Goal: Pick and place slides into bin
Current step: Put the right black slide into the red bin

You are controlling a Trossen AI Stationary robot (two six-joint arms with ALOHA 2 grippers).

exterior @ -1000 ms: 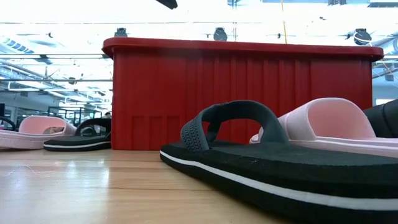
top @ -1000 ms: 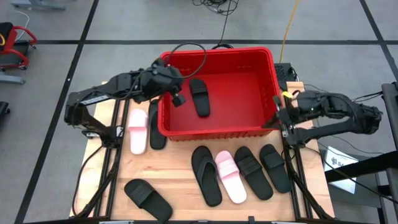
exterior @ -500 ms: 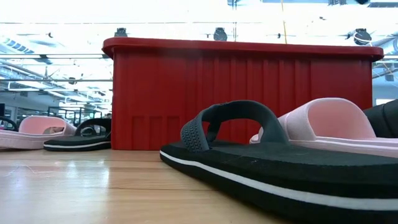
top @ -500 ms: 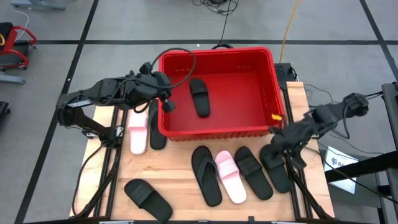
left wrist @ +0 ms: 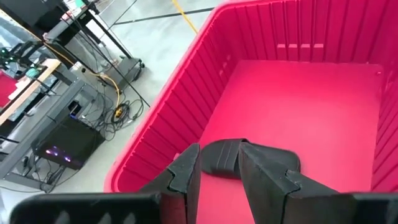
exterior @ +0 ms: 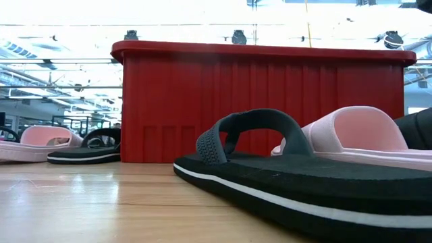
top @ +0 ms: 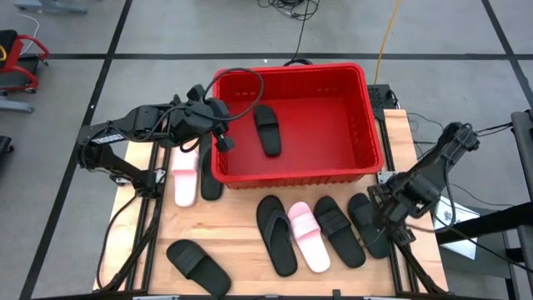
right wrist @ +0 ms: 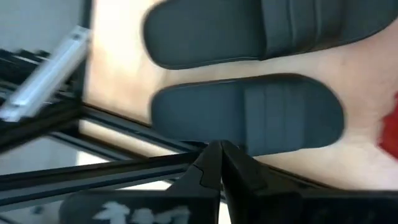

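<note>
The bin [top: 291,125] stands at the far middle of the table [top: 241,242], and one black slide [top: 266,129] is already lying on its floor, left of centre. Seven more slides are left outside. A pink slide [top: 184,175] and a black slide [top: 210,171] lie side by side just off the bin's left wall. A black thong [top: 276,234], a second pink slide [top: 308,236], a wide-strap black slide [top: 338,230] and the rightmost black slide [top: 369,223] are lined up in a row near the bin's front wall. A lone black slide [top: 197,267] lies at the near left.

The left gripper [left wrist: 217,171] is held above the bin's left rim, its fingers a little apart and nothing between them. The right gripper [right wrist: 219,163] hangs low at the table's right edge, just beside the rightmost black slide, with its fingers pressed together and empty.

The step in hand is judged to be the right arm's approach to that slide. For the pick, the fingers would have to be spread, brought down over the strap or the sole's edge, and closed before any lift toward the bin.
</note>
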